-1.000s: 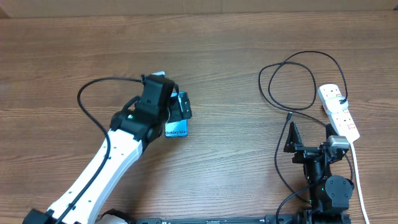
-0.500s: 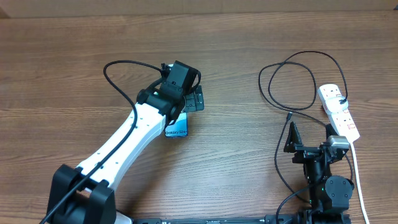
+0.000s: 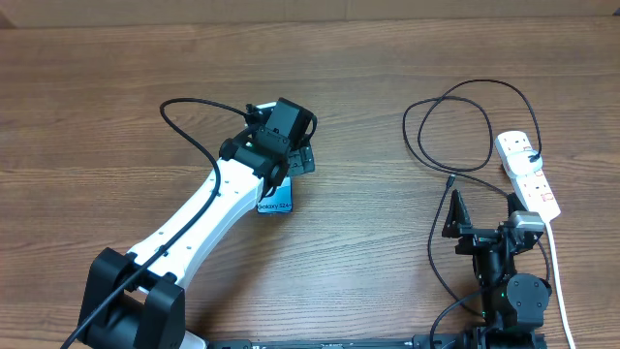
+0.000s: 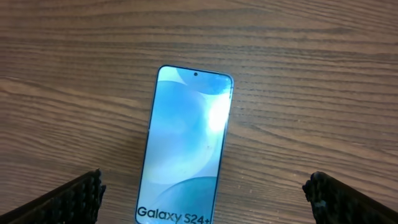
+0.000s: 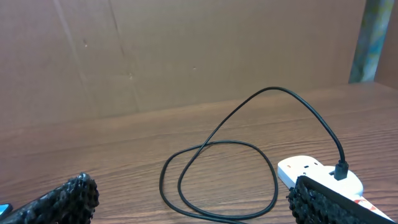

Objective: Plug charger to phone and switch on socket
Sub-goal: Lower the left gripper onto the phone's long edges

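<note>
The phone lies flat on the wood table, blue screen up, "Galaxy S24+" text toward my left gripper; in the overhead view only its lower end shows under the arm. My left gripper hangs open above the phone, one finger on each side, apart from it; it also shows in the overhead view. The black charger cable loops on the table, its plug in the white power strip, its connector tip free. My right gripper is open and empty at the front right, near the strip.
The strip's white cord runs toward the front edge beside my right arm. A brown cardboard wall stands behind the table. The cable's loops lie on the wood in front of my right gripper.
My left arm swung right and forward over the phone, then settled slightly lower. The right arm, cable and power strip have not moved.
</note>
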Available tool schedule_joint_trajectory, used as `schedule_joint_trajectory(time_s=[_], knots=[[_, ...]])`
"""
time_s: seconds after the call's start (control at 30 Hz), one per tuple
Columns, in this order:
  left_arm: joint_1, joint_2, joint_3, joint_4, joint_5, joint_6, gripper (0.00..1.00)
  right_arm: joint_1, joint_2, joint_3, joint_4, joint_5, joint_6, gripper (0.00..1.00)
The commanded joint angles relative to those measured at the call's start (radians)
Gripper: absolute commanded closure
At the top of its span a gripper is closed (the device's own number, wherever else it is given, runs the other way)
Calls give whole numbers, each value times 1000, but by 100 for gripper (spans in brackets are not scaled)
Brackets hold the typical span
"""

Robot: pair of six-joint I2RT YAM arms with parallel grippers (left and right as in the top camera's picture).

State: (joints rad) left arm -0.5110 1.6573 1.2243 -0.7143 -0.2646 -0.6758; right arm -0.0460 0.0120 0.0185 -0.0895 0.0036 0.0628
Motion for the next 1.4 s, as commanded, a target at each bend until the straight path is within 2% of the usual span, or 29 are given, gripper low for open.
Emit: schedule_joint_trajectory(time_s=[0.0,0.33,0.7,0.9,1.07,1.17,1.27,1.37], knots=[[-15,7,28,-20,-35,-20,0,-6,-5,-11,6,-5,-5,0],[-44,7,28,-40,-82,-43,0,-6,-5,-11,6,-5,-5,0],[-69,11,28,14,-77,-42,0,-6,-5,-11,6,-5,-5,0],[-73,92,28,-8,-77,-48,0,-6,-5,-11,6,-5,-5,0],[-71,167,28,-43,-104,-114,0,-6,-5,-11,6,-5,-5,0],[-60,165,29,-34,-67,-60,1,-6,-5,-11,6,-5,-5,0],[-34,167,29,0,67,80,0,-6,-5,-11,6,-5,-5,0],[9,167,29,-10,169,119,0,-6,-5,-11,6,-5,-5,0]])
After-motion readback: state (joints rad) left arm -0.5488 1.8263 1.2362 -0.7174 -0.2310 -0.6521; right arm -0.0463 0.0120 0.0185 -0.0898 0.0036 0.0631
